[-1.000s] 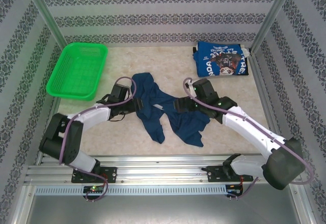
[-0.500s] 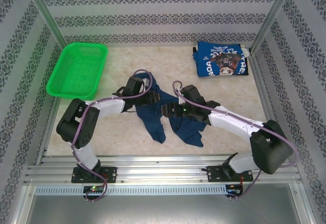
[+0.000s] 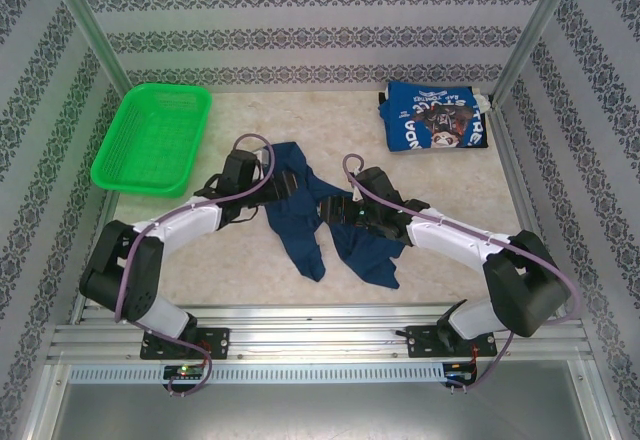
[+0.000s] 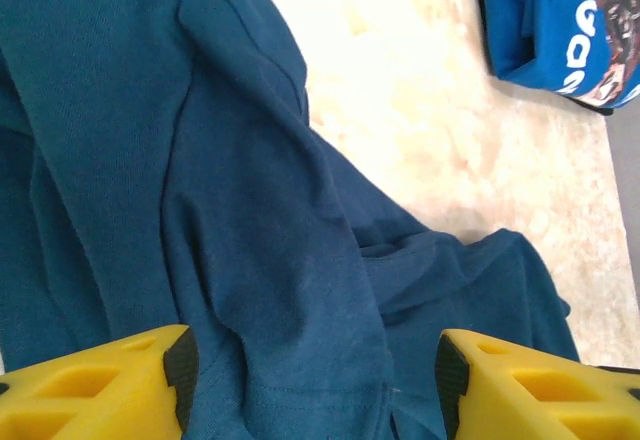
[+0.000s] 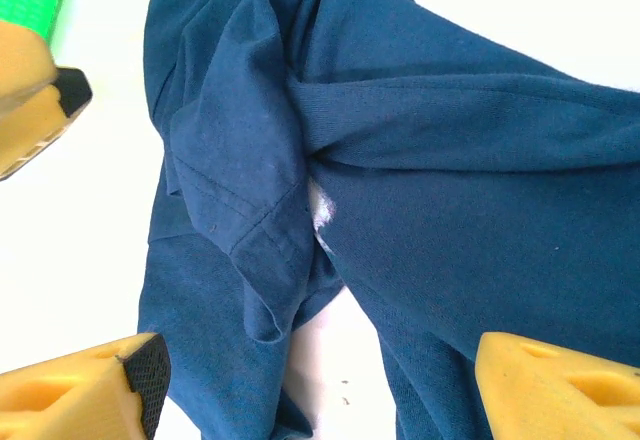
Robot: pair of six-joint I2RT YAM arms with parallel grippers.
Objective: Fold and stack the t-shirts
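Dark navy cloth t-shirt (image 3: 300, 230) lies rumpled in the middle of the pale table (image 3: 230, 260). We see the green plastic mesh basket (image 3: 150, 140) far left and the folded brighter blue printed t-shirt (image 3: 435, 120) far right. Our left gripper (image 4: 315, 380) and right gripper (image 5: 320, 380) hover over the navy cloth, both released with fingers spread.

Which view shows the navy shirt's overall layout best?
Top external. It shows the whole navy shirt, crumpled mid-table between the two arms, with two lobes trailing toward the near edge. The left wrist view gives a close patch of its folds and a sleeve edge. The right wrist view gives bunched layers and a stitched hem, not the outline.
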